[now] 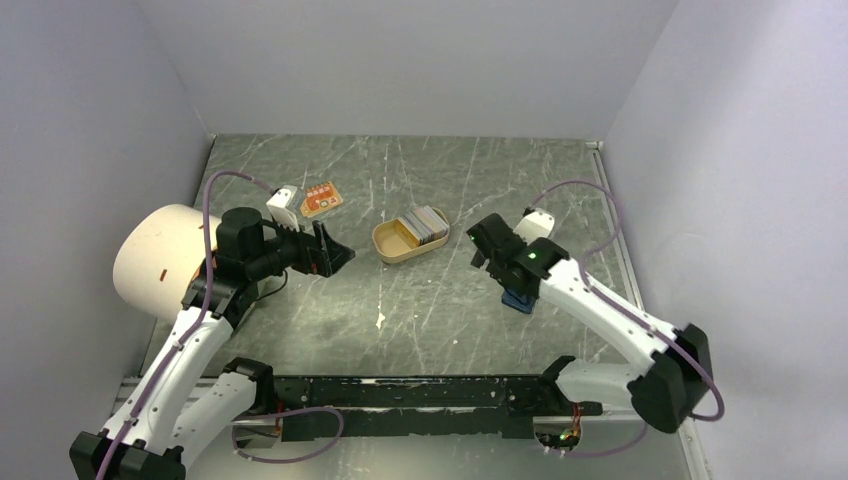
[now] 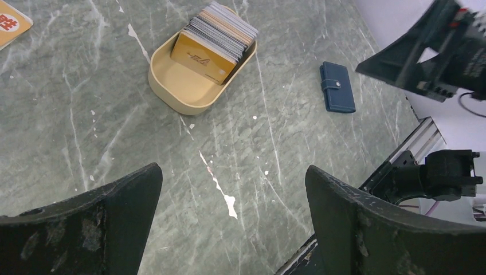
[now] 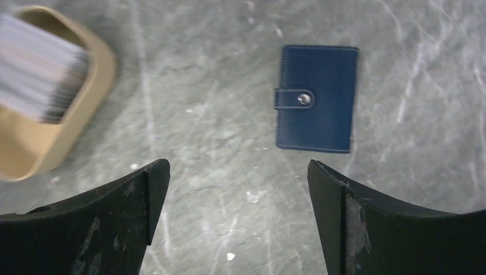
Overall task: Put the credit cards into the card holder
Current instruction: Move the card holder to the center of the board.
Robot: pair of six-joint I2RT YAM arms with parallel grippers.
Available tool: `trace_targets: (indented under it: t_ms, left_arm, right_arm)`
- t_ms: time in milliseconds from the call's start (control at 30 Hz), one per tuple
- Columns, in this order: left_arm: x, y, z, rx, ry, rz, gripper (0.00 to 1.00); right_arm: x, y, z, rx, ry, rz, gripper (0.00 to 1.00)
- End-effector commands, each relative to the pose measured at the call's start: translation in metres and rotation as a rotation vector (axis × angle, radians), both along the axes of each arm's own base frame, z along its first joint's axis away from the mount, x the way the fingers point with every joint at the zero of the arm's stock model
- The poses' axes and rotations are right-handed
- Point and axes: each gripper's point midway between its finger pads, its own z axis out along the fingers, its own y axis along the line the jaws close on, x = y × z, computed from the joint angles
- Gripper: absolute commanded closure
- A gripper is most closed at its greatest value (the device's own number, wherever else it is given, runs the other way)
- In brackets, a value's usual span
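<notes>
The credit cards stand as a stack on edge in a tan oval tray at mid-table. They also show in the left wrist view and, blurred, in the right wrist view. The card holder is a navy wallet, closed with its snap strap, lying flat on the table right of the tray. It also shows in the left wrist view and is partly hidden under the right arm in the top view. My left gripper is open and empty, left of the tray. My right gripper is open and empty, above the table near the wallet.
A small orange board lies at the back left, also at the edge of the left wrist view. A large white cylinder lies at the left wall. Grey walls close three sides. A black rail runs along the near edge.
</notes>
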Motion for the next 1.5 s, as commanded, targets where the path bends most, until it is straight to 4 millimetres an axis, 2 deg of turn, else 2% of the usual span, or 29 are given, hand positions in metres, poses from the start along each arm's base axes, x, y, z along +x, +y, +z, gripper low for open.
trace_targets:
  t_ms: [0, 67, 233, 333, 433, 567, 733, 867, 967, 1067, 1167, 1367, 1433, 1467]
  left_arm:
    - [0.003, 0.005, -0.001, 0.012, -0.010, 0.021, 0.00]
    - [0.004, 0.006, -0.002, 0.014, -0.008, 0.025, 0.00]
    - [0.003, 0.005, -0.001, 0.014, -0.009, 0.023, 0.00]
    - [0.003, 0.005, -0.001, 0.013, -0.010, 0.020, 0.00]
    - [0.003, 0.006, -0.001, 0.013, -0.009, 0.030, 0.00]
    - [0.004, 0.007, 0.000, 0.011, -0.013, 0.040, 0.00]
    - [0.006, 0.009, 0.003, 0.010, -0.016, 0.059, 0.00]
    - [0.007, 0.009, 0.008, -0.001, -0.031, 0.062, 0.00]
    - [0.008, 0.010, 0.008, 0.001, -0.031, 0.077, 0.00]
    - [0.009, 0.010, 0.008, -0.001, -0.029, 0.076, 0.00]
    - [0.010, 0.012, 0.009, 0.003, -0.031, 0.091, 0.01]
    - [0.008, 0.016, 0.016, 0.009, -0.065, 0.105, 0.02]
    - [0.007, 0.016, 0.018, 0.009, -0.081, 0.102, 0.03]
    - [0.006, 0.017, 0.019, 0.009, -0.090, 0.098, 0.03]
  right_arm:
    - [-0.010, -0.028, -0.023, -0.109, 0.086, -0.180, 0.11]
    - [-0.009, -0.031, -0.034, -0.137, 0.098, -0.197, 0.20]
    - [0.006, -0.042, -0.046, -0.182, 0.063, -0.241, 0.30]
    - [0.017, -0.060, -0.059, -0.182, 0.082, -0.292, 0.39]
    - [0.024, -0.070, -0.082, -0.121, 0.129, -0.296, 0.39]
    - [0.027, -0.075, -0.101, -0.085, 0.160, -0.286, 0.38]
    - [0.029, -0.061, -0.119, -0.026, 0.202, -0.166, 0.35]
    - [0.021, -0.045, -0.130, 0.007, 0.269, -0.042, 0.34]
    - [0.015, -0.025, -0.133, 0.073, 0.300, 0.072, 0.34]
    - [0.001, 0.016, -0.132, 0.196, 0.318, 0.247, 0.36]
    - [-0.013, 0.056, -0.121, 0.268, 0.304, 0.335, 0.37]
    - [-0.038, 0.146, -0.088, 0.486, 0.272, 0.497, 0.38]
    - [-0.039, 0.161, -0.073, 0.514, 0.222, 0.571, 0.38]
    - [-0.036, 0.163, -0.067, 0.498, 0.190, 0.606, 0.37]
